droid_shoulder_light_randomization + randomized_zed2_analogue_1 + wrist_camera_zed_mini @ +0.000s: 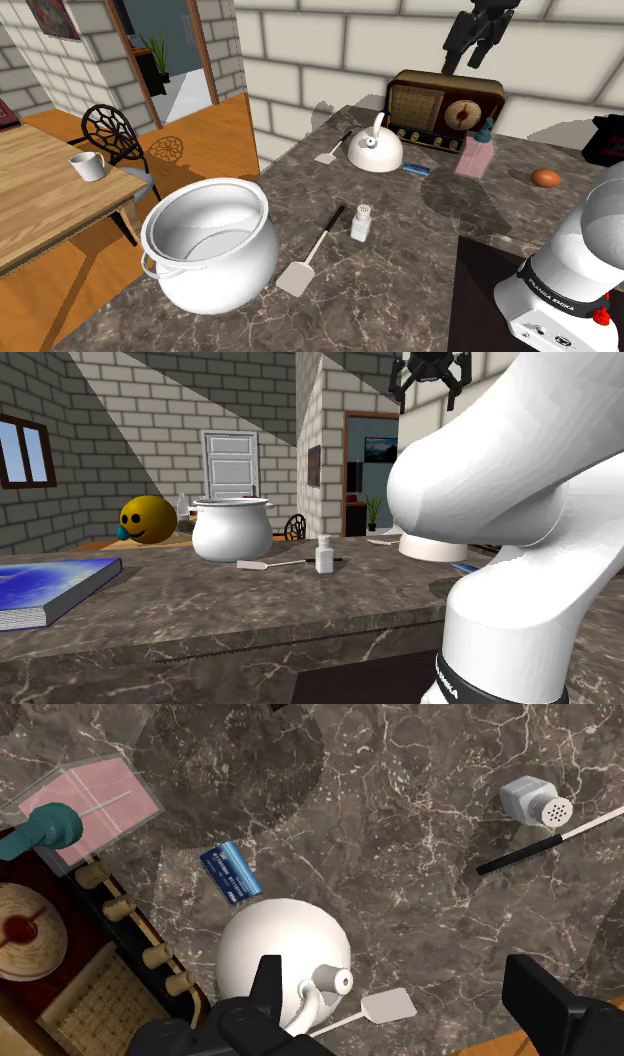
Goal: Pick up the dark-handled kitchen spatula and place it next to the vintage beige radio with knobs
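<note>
Tool (pixel 472 52) is hanging, fingers apart, over the kettle (pixel 375 150) beside the radio (pixel 445 108). Spatula (pixel 316 247) is lying on the worktop (pixel 420 255), at the shaker's (pixel 360 222) eight o'clock in the shoulder view.

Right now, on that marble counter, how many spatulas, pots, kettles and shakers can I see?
Spatulas: 2, the dark-handled spatula and a small spatula
Pots: 1, the white pot
Kettles: 1, the white kettle
Shakers: 1, the shaker
Total: 5
</note>
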